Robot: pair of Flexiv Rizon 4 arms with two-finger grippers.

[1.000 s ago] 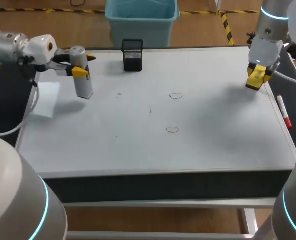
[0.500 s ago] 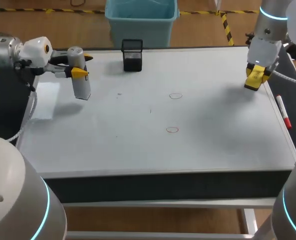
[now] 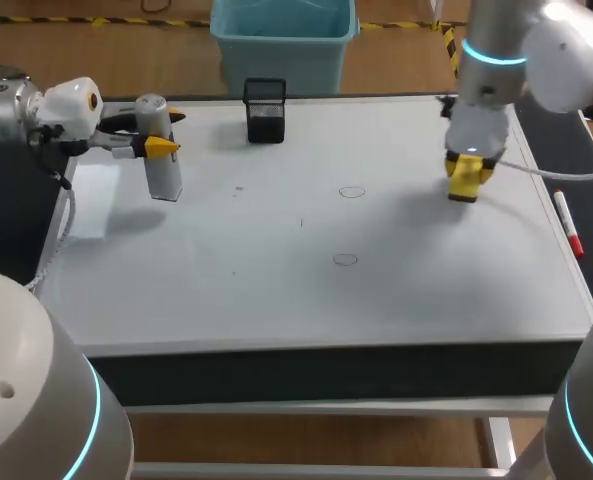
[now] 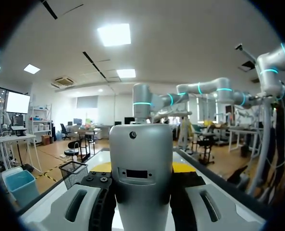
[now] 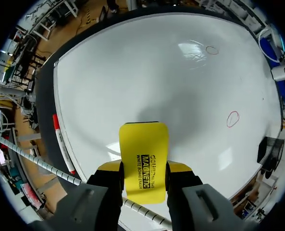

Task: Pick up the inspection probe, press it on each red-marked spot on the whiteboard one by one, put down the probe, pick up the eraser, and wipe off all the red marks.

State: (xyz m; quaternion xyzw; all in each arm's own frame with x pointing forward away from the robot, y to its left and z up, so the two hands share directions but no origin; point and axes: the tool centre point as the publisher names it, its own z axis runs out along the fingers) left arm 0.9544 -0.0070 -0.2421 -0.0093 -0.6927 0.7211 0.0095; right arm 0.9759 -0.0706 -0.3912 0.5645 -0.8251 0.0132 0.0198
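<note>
Two claws were pinching: the left claw (image 3: 166,133) held the inspection probe (image 3: 163,172) upright over the left end of the whiteboard (image 3: 276,290); the right claw (image 5: 144,169) gripped the eraser (image 5: 143,142) between its tips, over the right part of the board.

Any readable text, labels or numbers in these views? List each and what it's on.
"MAGNETIC": on the eraser in the right gripper's jaws.
"WHITE BOARD ERASER": smaller line beside it, same eraser.
One more short line on the eraser: too small to read.
Probe, marker: no readable print.
</note>
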